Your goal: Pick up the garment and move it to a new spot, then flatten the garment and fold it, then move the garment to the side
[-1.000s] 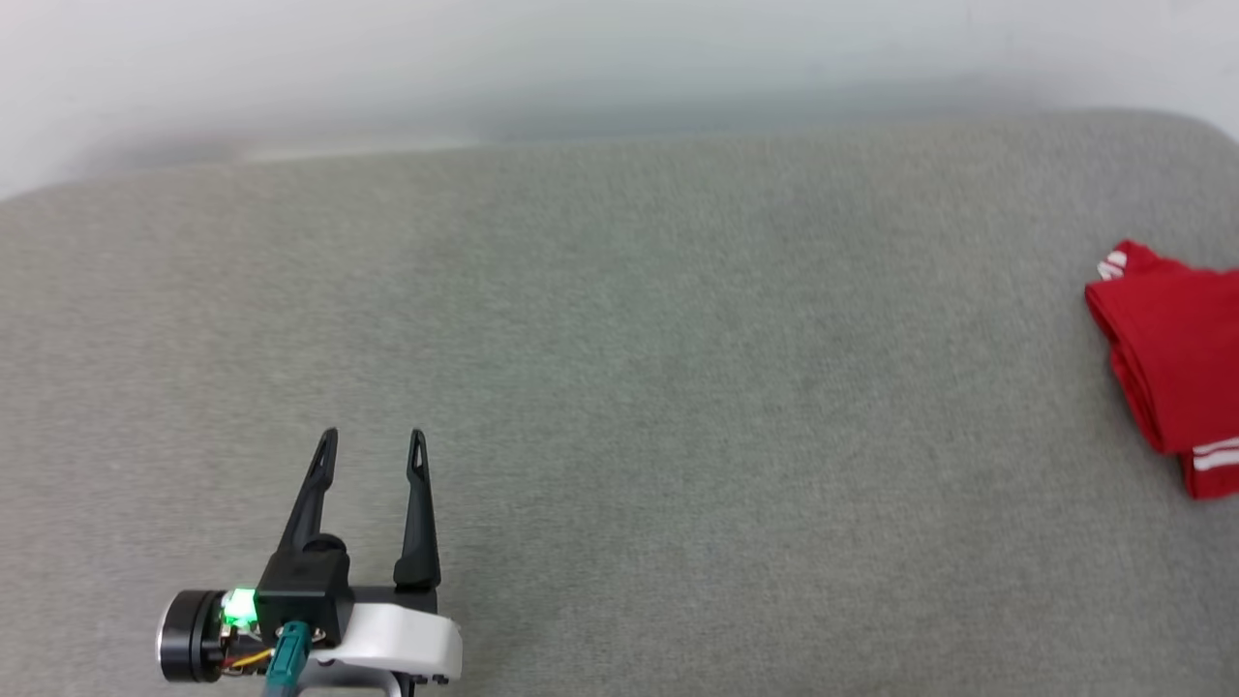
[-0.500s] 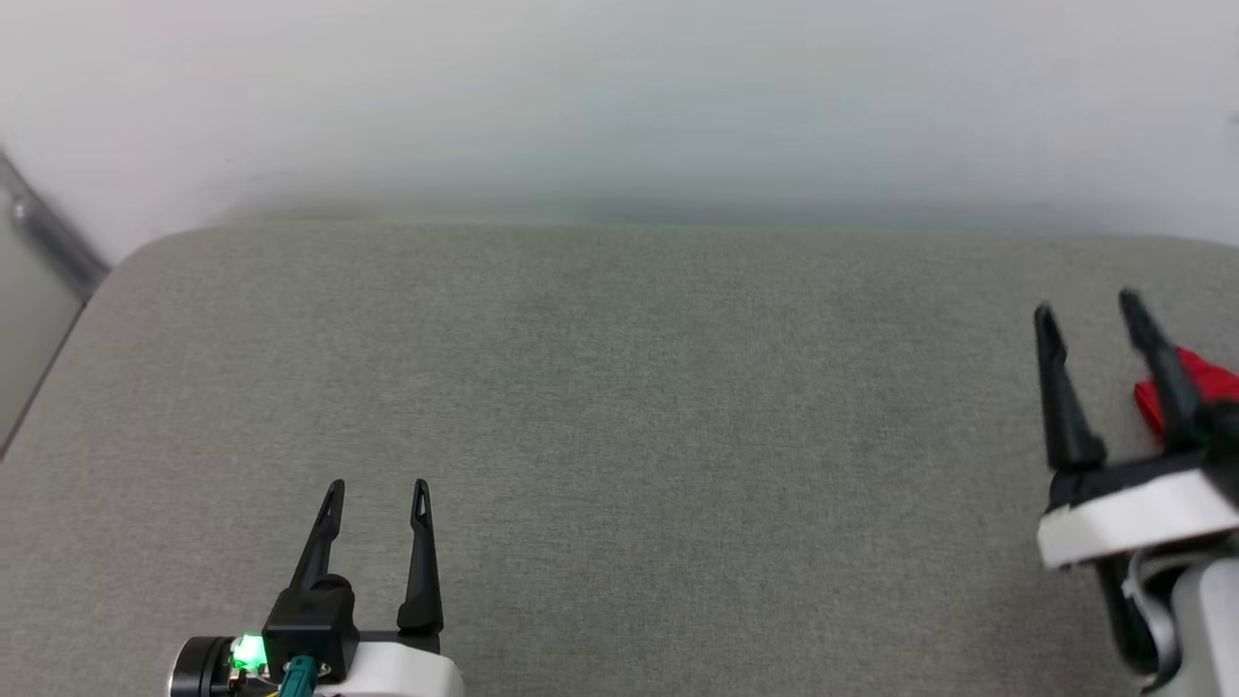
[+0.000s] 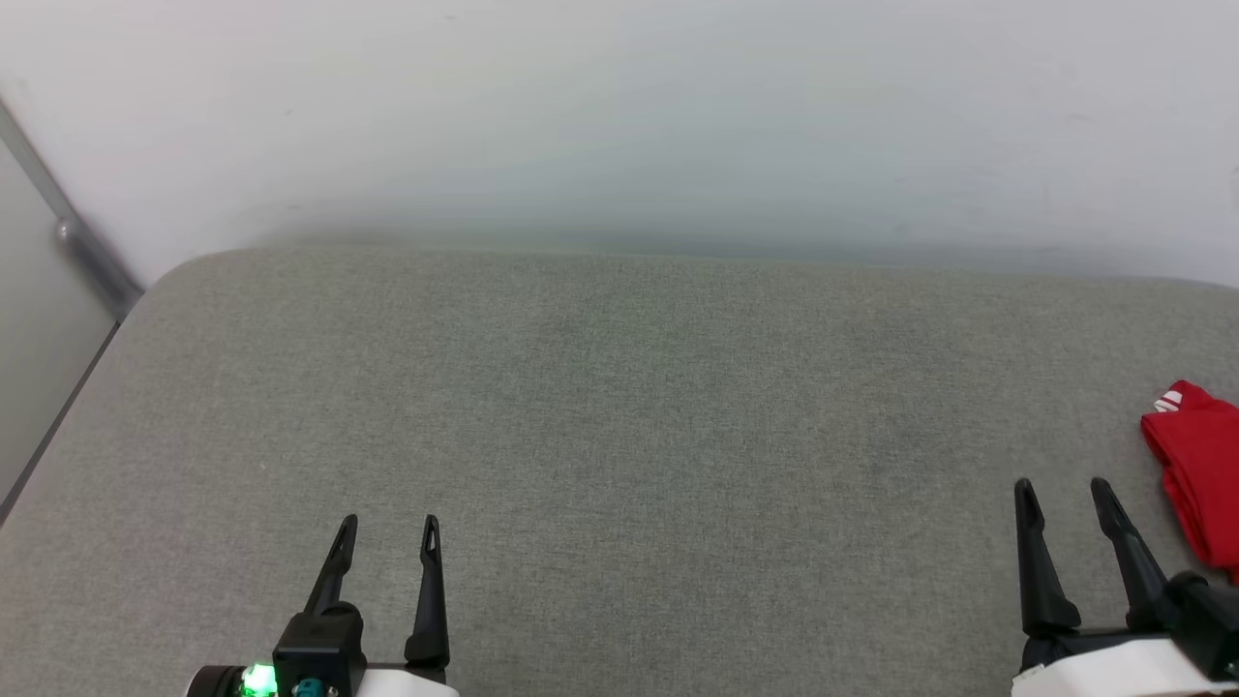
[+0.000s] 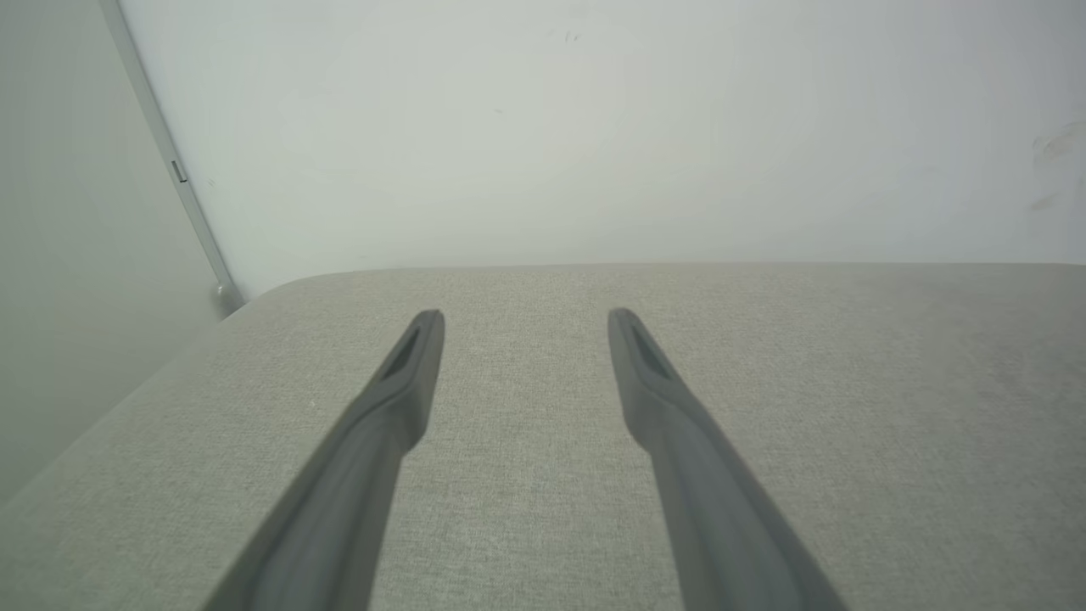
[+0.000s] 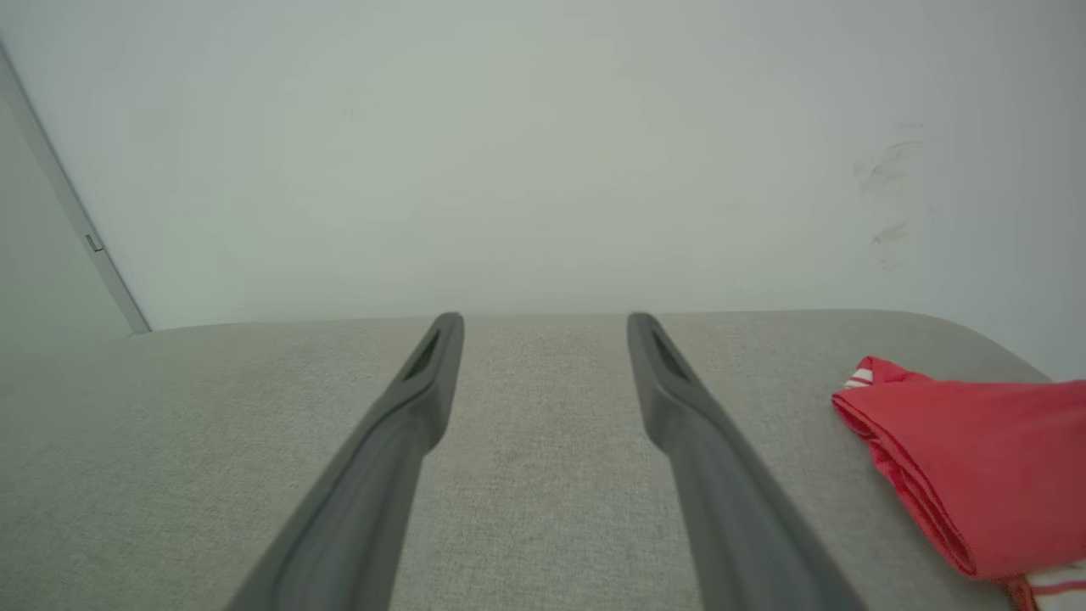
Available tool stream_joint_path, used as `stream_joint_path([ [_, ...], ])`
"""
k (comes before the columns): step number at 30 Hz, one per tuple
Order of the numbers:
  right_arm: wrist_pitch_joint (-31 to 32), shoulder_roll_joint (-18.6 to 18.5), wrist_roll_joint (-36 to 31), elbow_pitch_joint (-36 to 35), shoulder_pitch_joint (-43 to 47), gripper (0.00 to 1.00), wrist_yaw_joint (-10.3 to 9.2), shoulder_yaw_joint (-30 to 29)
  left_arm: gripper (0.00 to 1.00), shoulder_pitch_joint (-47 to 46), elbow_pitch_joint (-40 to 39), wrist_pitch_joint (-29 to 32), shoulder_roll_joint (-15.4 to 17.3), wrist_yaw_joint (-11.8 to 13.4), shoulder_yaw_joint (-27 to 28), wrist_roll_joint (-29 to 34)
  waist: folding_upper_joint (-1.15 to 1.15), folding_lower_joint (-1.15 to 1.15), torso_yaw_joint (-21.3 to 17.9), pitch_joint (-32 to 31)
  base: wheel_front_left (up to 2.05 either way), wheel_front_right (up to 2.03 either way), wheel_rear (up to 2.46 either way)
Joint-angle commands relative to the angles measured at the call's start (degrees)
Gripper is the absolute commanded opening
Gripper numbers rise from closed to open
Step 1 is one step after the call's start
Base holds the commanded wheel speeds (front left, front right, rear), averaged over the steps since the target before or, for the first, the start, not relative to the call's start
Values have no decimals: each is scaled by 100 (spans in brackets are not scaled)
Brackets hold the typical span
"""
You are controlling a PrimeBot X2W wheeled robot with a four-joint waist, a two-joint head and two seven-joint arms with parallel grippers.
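While the red soft-cloth jersey garment (image 3: 1198, 474) with white-striped trim lies folded at the right edge of the grey fabric-topped table (image 3: 619, 407) — right hand (image 3: 1061, 489) just beside it, left hand (image 3: 389, 525) well apart, both spread and empty — it looks light and limp; pinch through the stacked fold edge.

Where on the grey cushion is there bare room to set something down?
The grey cushion is bare from the left gripper across to the right gripper and back to the white wall. Crowded only at its right edge, where the red garment lies.
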Motion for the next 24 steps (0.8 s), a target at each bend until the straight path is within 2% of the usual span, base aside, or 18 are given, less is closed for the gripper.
stream_joint_path([
  [1, -9, 55, -28, -65, 118, 100, -2, -49, 100, 57, 10, -13, 3, -35, 0, -29, 0, 1, -8, -13, 0, 0, 0],
  [18, -10, 220, -40, -355, 618, 100, -2, -221, 100, 180, 86, -13, -32, -242, 104, -96, 0, 1, -74, -69, 0, 0, 0],
  [19, 0, 191, -16, -327, 558, 0, 0, -220, 0, 152, 78, 0, -30, -227, 87, -95, 0, 1, -75, -69, 0, 0, 0],
  [24, 56, 199, 161, -115, 527, 0, 1, -220, 0, 180, 261, 34, -37, -247, 81, -274, 0, 1, -82, -66, 0, 0, 0],
])
